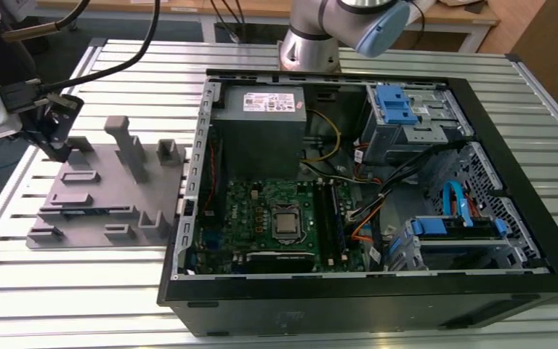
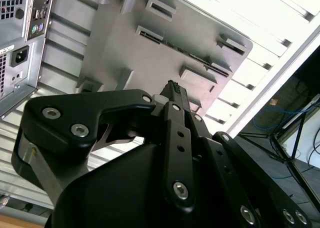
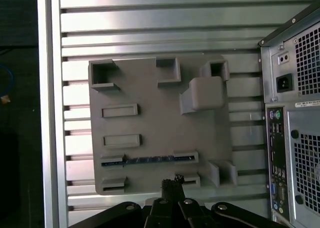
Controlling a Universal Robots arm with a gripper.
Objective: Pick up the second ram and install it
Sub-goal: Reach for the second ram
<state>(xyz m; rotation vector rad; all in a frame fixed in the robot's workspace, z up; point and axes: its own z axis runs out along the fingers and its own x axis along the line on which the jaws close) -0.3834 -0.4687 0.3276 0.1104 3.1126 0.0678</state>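
On the metal desk (image 1: 66, 280), nine o'clock from the black computer case (image 1: 357, 309), the black claw (image 1: 58, 149) hangs shut and empty above a grey plastic tray (image 1: 104, 193), the thin dark-green second ram (image 1: 87, 211) slotted at its six o'clock, lying nine-to-three.

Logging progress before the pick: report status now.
Gripper shut, empty, hovering at edge of grey fixture. Second ram lying in fixture slot, untouched. Nothing between gripper and ram.
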